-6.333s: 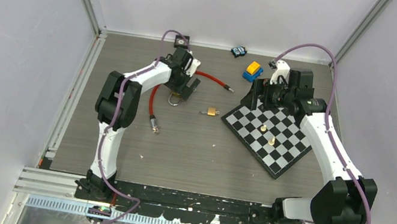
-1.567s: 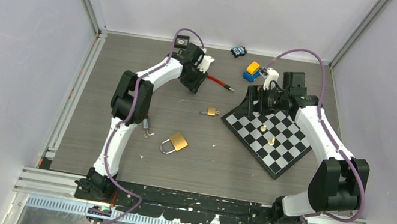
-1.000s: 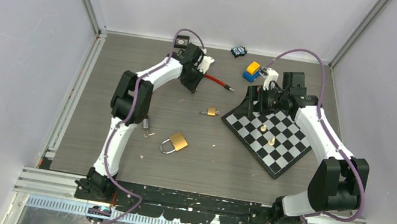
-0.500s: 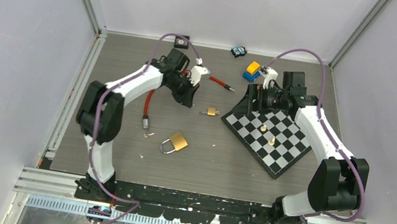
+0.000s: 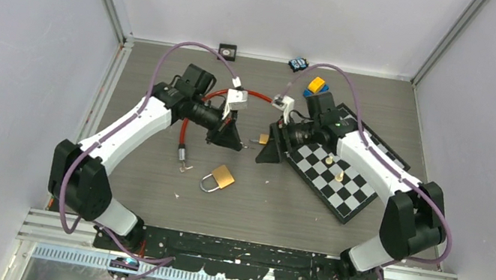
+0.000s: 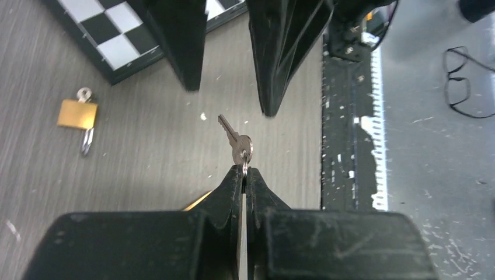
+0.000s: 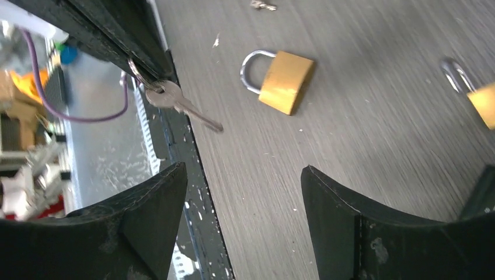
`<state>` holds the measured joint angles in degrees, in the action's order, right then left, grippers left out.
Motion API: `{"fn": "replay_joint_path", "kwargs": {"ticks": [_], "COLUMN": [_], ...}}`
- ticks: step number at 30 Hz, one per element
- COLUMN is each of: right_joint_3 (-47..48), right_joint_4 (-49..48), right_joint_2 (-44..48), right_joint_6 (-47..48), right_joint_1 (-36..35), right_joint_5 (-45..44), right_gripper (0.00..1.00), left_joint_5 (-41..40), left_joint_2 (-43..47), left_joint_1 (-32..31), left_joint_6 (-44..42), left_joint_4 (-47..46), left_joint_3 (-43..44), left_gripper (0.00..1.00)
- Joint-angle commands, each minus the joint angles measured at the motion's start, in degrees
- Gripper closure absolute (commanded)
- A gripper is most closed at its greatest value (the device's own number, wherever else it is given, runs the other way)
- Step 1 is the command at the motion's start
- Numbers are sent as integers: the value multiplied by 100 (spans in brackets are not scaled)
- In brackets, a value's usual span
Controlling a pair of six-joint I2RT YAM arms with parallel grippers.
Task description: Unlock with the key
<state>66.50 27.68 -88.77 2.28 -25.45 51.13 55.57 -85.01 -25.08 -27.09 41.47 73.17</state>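
Observation:
My left gripper (image 6: 243, 169) is shut on the ring end of a silver key (image 6: 236, 140), whose blade points away from it above the table. The key (image 7: 175, 100) also shows in the right wrist view, hanging from the left fingers (image 7: 117, 35). Facing it a short way off is my right gripper (image 5: 266, 151), open with nothing between its jaws (image 7: 240, 172). A large brass padlock (image 5: 222, 177) lies flat on the table below my left gripper, shackle to the left. A small brass padlock (image 5: 264, 140) lies near the chessboard's left corner.
A chessboard (image 5: 354, 192) with two pale pieces (image 5: 339, 175) lies at the right, under the right arm. A red cable lock (image 5: 252, 95) curves behind the left arm. Small loose keys (image 5: 184, 167) lie left of the large padlock. A blue-and-yellow toy (image 5: 315, 85) sits at the back.
The left arm swung from the back toward the middle, carrying the key. The right arm moved left off the chessboard to face it, and its jaws have narrowed a little.

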Motion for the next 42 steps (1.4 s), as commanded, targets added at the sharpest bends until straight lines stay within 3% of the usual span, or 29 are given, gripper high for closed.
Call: {"fn": "replay_joint_path", "kwargs": {"ticks": [1, 7, 13, 19, 28, 32, 39, 42], "right_joint_3": [448, 427, 527, 652, 731, 733, 704, 648], "right_joint_4": [411, 420, 593, 703, 778, 791, 813, 838], "right_joint_2": [378, 853, 931, 894, 873, 899, 984, 1076], "right_joint_6": [1210, 1650, 1850, 1928, 1949, 1971, 1970, 1980], "right_joint_1": [-439, -779, -1027, -1217, -1399, -1425, -1427, -1425], "right_joint_5": [-96, -742, -833, -861, -849, -862, -876, -883], "right_gripper": [24, 24, 27, 52, 63, 88, 99, 99], "left_joint_5": [967, 1247, 1343, 1404, 1477, 1476, 1407, 1250], "left_joint_2": [315, 397, 426, 496, 494, 521, 545, 618], "left_joint_1": [-6, -6, -6, -6, -6, -6, -6, -6], "left_joint_6": [64, 232, 386, 711, 999, 1126, 1184, 1153], "left_joint_4": [246, 246, 182, -184, -470, -636, -720, -786], "left_joint_3": [77, 22, -110, -297, -426, -498, -563, -628], "left_gripper": [100, 100, 100, 100, 100, 100, 100, 85]}}
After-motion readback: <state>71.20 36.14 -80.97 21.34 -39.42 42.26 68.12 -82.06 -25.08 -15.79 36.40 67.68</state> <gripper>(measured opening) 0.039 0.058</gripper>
